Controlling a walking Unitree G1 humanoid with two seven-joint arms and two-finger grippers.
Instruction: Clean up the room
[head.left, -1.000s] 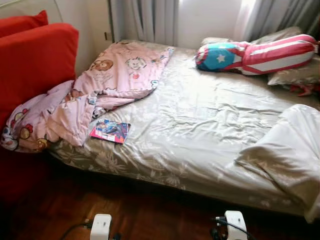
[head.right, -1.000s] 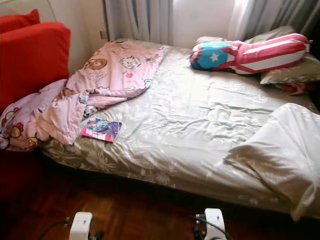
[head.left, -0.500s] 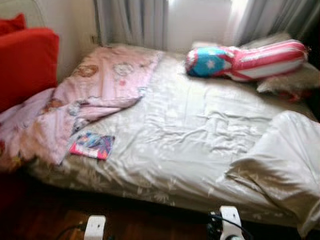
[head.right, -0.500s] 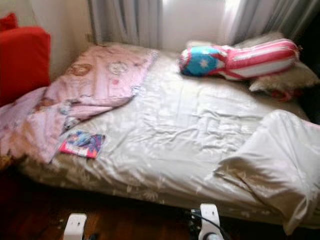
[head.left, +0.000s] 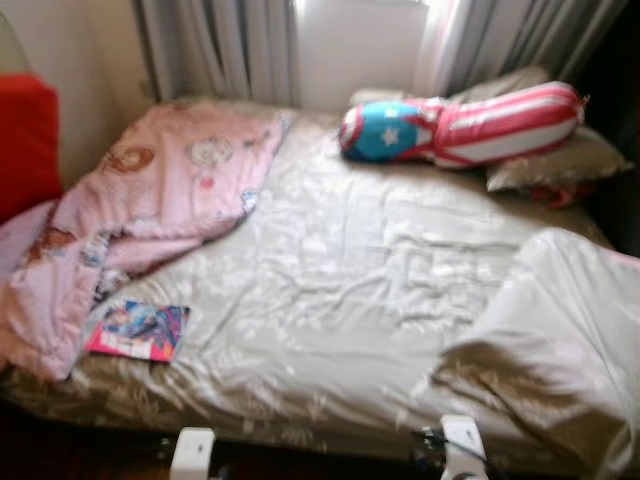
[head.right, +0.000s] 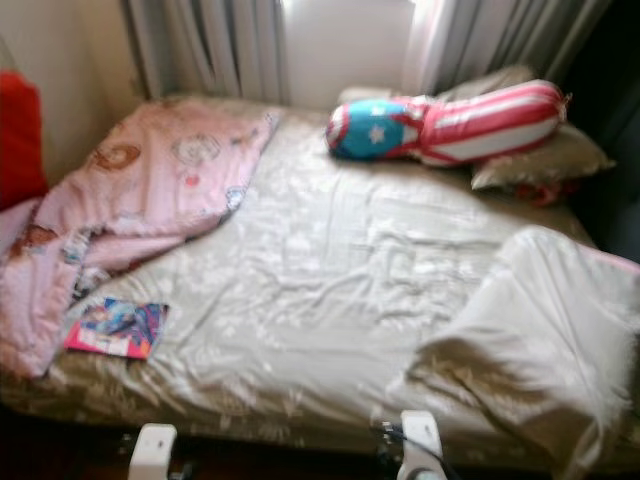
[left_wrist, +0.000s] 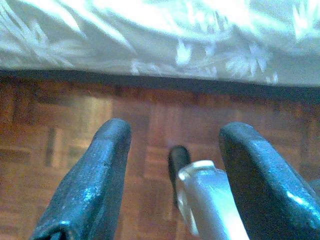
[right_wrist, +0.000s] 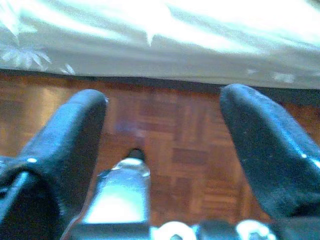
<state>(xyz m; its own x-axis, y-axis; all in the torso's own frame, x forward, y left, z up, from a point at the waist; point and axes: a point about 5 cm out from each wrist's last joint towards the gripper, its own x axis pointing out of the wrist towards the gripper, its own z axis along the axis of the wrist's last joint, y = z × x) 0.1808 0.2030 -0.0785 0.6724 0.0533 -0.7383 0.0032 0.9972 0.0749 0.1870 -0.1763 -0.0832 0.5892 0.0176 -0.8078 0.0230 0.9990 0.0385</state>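
Head view: wide bed in pale floral satin sheet (head.left: 340, 290); pink cartoon-print quilt (head.left: 150, 200) at 10 o'clock, colourful thin book (head.left: 138, 330) at 8, beside the quilt's edge. Left wrist view: left end effector (left_wrist: 172, 165) spread wide, empty, over brown parquet floor (left_wrist: 75, 115). Right wrist view: right end effector (right_wrist: 162, 125) likewise wide, empty.

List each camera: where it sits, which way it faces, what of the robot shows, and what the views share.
Eye views: on the head, looking forward and down at the bed, the pink blanket and the book.
Left wrist view: on the left arm, looking along the open left gripper at the parquet floor.
Right wrist view: the same with the open right gripper.
Shared: the bed's edge.
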